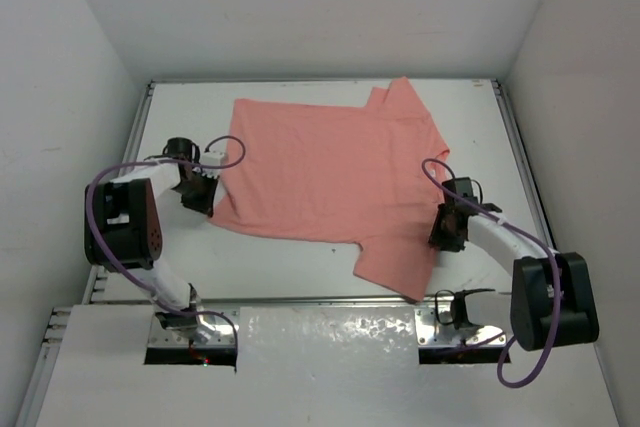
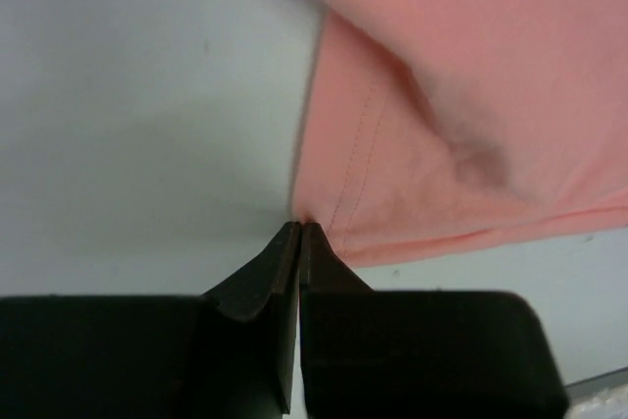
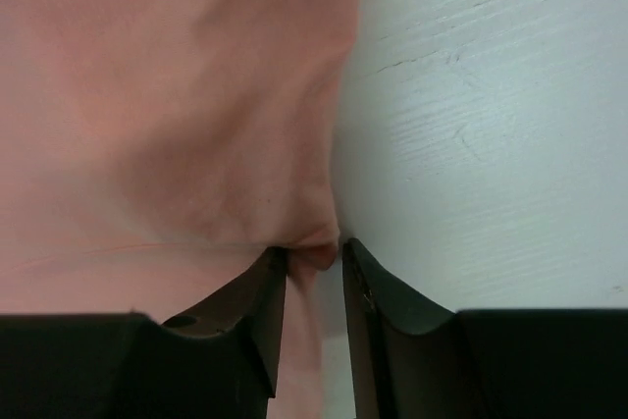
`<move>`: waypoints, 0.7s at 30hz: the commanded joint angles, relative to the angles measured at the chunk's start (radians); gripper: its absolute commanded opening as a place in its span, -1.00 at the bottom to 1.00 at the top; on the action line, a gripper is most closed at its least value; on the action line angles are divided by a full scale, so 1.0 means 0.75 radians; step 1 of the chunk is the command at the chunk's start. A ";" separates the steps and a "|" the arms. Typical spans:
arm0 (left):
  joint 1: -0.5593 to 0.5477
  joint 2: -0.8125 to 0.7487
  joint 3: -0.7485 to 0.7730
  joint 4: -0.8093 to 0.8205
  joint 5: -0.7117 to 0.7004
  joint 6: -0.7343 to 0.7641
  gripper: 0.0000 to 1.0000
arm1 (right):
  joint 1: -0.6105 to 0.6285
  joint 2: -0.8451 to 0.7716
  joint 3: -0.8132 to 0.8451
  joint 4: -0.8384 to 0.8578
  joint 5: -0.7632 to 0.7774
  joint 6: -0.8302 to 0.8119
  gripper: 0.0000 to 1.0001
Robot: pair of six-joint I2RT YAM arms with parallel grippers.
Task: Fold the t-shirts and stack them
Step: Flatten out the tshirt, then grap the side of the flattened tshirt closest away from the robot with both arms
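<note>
A plain salmon-pink short-sleeved cloth t-shirt (image 1: 320, 177) lies spread flat across the middle of the white table (image 1: 290, 272). The left gripper (image 2: 298, 228), jaws pressed together, meets its hem corner, while the right gripper (image 3: 314, 252) has a fold of the opposite edge between 2 narrow-set fingers.

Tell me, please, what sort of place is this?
Probably a robot test cell in a laboratory, not a home. A white table is boxed in by plain white walls, a left arm and a right arm are bolted at its near edge, and one pink t-shirt lies spread on it.
</note>
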 commanded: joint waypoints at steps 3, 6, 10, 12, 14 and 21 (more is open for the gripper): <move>-0.003 -0.130 0.004 -0.223 -0.133 0.104 -1.00 | -0.021 -0.028 -0.019 0.061 0.048 0.048 -0.38; -0.003 -0.210 -0.006 -0.252 -0.126 0.084 -0.20 | -0.019 -0.058 0.010 0.079 -0.019 -0.050 -0.20; -0.003 -0.284 0.065 -0.358 -0.192 0.072 0.54 | -0.021 -0.087 0.134 -0.098 0.032 -0.179 0.01; -0.003 -0.329 0.159 -0.468 -0.281 0.167 0.50 | -0.019 -0.112 0.195 -0.176 -0.023 -0.216 0.29; -0.005 -0.390 0.204 -0.487 -0.270 0.263 0.45 | -0.019 -0.118 0.235 -0.247 -0.023 -0.212 0.35; -0.238 -0.784 -0.150 -0.328 -0.083 1.132 0.31 | -0.007 -0.236 0.190 -0.415 -0.158 -0.106 0.31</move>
